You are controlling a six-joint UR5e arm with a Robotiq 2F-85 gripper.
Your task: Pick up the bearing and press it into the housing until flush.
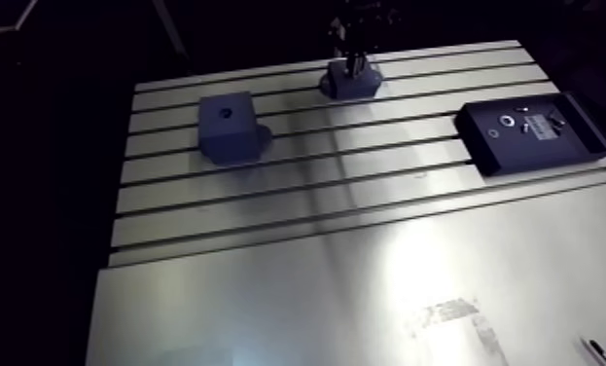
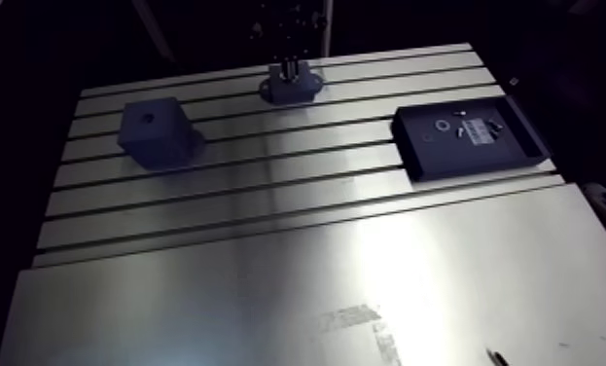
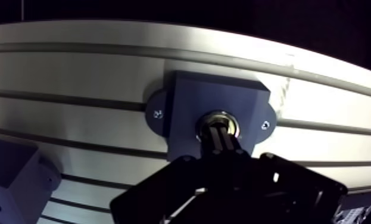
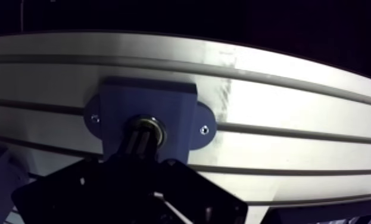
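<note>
Fingers (image 3: 220, 138), pressed together, point straight down onto the bearing (image 3: 217, 117) seated in the housing (image 3: 211, 95).

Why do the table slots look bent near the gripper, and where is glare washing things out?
Wrist view: the wide-angle lens curves the table slots; the gripper is a dark silhouette over the housing, only the bearing rim glints. Arm view: a bright glare patch on the table's near, unslotted part; the tray contents are small and dim.
</note>
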